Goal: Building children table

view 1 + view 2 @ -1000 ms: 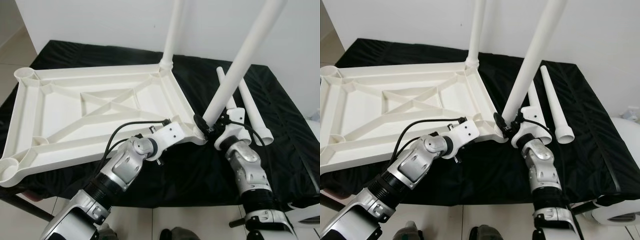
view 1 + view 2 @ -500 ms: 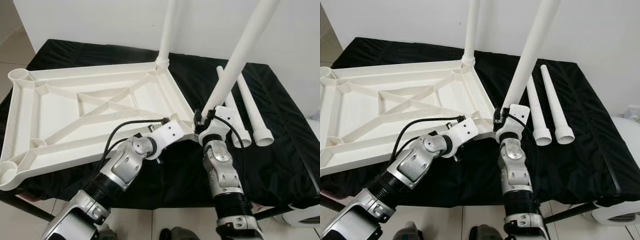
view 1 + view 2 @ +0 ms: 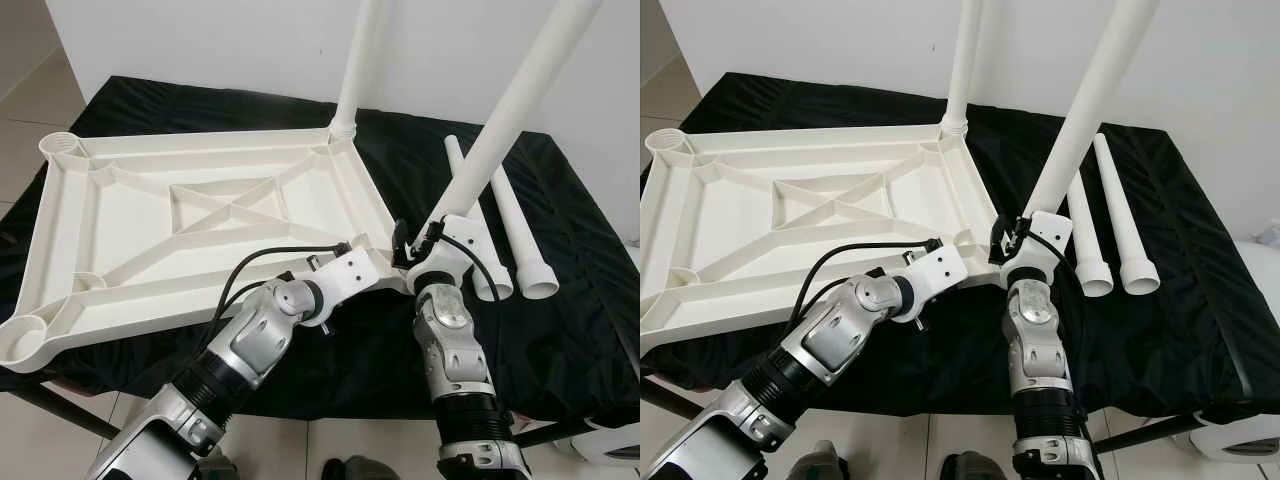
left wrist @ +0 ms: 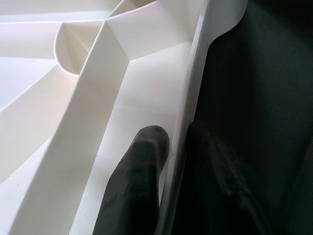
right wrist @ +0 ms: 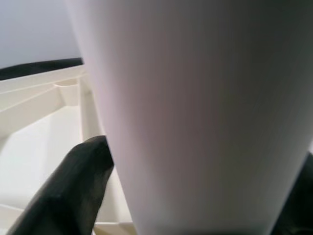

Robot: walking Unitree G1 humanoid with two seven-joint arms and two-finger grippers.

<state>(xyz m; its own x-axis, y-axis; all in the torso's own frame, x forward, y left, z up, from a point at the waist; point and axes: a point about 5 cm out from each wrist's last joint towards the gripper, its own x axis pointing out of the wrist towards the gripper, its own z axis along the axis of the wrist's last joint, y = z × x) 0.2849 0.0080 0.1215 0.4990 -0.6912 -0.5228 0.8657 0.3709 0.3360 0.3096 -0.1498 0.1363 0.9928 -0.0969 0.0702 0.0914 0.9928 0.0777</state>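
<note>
On the black-draped surface (image 3: 560, 330), the upturned tabletop (image 3: 120, 240) is pinched by its near rim in the left end effector (image 4: 172, 142). Beside it, the leg (image 3: 500, 120) is clamped by the right end effector (image 3: 420, 247), still over the near-right corner socket, so seating seems close.

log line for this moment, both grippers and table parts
left gripper: shut on tabletop rim | right gripper: shut on leg at near corner | far-corner leg: upright | spare legs: two, lying on black cloth
</note>
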